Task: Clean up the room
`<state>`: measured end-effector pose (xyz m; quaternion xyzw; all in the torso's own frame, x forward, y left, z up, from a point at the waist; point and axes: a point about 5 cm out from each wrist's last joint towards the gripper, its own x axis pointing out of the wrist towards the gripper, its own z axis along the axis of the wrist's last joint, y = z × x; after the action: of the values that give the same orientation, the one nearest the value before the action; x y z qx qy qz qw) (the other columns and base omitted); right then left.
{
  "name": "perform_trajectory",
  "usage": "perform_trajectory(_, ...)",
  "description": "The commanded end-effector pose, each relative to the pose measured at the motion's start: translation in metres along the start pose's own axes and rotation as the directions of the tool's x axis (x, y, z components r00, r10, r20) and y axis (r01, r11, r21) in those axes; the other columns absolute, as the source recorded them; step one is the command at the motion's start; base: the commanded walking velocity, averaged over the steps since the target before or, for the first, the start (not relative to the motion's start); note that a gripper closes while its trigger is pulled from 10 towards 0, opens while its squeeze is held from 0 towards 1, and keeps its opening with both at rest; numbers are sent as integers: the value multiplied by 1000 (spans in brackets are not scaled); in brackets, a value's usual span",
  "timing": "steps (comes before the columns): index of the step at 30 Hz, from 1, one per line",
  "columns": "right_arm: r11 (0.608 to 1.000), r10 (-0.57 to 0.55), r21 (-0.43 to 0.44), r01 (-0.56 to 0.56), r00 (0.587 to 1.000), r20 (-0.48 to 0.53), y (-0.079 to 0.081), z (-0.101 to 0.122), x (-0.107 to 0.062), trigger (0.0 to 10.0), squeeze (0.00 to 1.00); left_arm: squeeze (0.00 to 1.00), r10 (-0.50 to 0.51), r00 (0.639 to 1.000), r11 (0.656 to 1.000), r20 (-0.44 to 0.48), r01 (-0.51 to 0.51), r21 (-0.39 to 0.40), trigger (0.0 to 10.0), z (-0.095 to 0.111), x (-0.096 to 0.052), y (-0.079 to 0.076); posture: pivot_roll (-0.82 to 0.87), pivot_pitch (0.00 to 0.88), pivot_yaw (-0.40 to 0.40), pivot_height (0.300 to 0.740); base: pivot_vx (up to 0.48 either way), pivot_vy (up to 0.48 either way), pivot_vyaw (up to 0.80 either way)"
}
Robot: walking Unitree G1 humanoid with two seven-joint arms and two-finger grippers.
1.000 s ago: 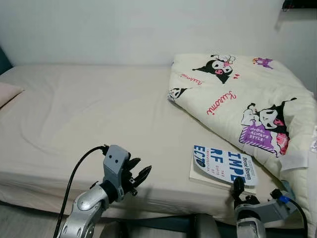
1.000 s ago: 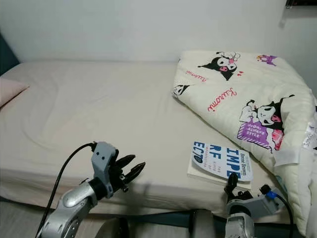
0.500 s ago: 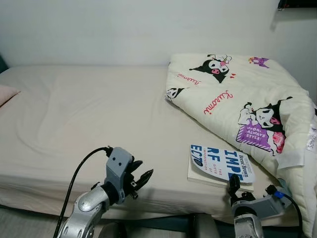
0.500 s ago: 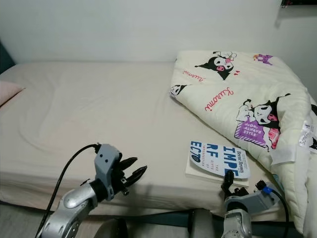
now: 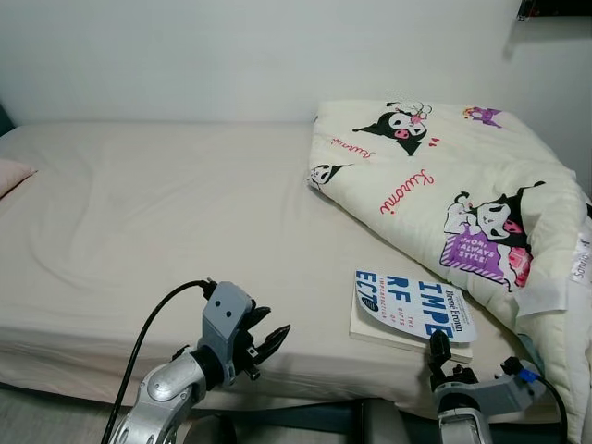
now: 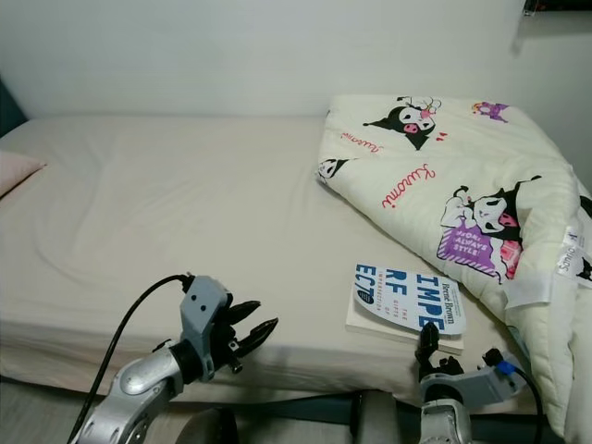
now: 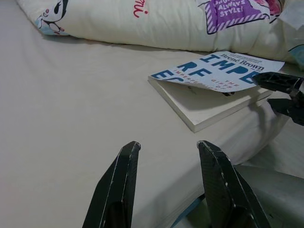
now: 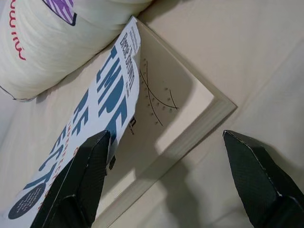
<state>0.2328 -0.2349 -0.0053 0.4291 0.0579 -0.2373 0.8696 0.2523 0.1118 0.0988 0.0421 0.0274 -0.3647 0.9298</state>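
Book [image 5: 413, 307] sits at the bed's [image 5: 166, 222] front edge, tucked against the folded blanket [image 5: 453, 194].
Right gripper [image 8: 166, 185] hangs just below it, fingers spread wide; left gripper [image 5: 264, 340] hovers off to the side, narrowly parted, holding nothing.

Wide bare stretch of bed [image 5: 157, 213] open across left and middle, no obstruction. Folded comforter [image 5: 453, 194] bulks over right side, touching far edge of book [image 5: 412, 310] (cover curled up, lifted off pages). Book's near edge at mattress front, open to approach. Pink pillow [image 5: 14, 174] at far left edge.
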Motion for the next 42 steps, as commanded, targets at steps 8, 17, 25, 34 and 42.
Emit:
perform_trajectory(8,996,-30,77,35,997,-69,-3,-15,1,10000,0,0,48,999,998,10,-49,47,10000,3,3,8,29,94,45,586,0,0,0)
perform_trajectory(17,995,18,98,-14,999,-42,17,-7,19,10000,0,0,88,996,995,22,-89,54,10000,5,3,12,36,92,43,586,0,0,0)
perform_trajectory(25,994,59,95,-54,997,-46,32,-8,27,5843,0,0,114,993,991,29,-116,65,10000,4,0,13,43,83,33,586,0,0,0)
perform_trajectory(34,992,74,101,-70,997,-39,30,-10,25,0,0,0,137,990,988,36,-140,69,10000,4,-1,15,38,78,29,586,0,0,0)
perform_trajectory(42,990,123,75,-119,991,-56,36,-10,28,0,0,0,199,979,977,52,-203,72,10000,6,2,23,31,61,24,586,0,0,0)
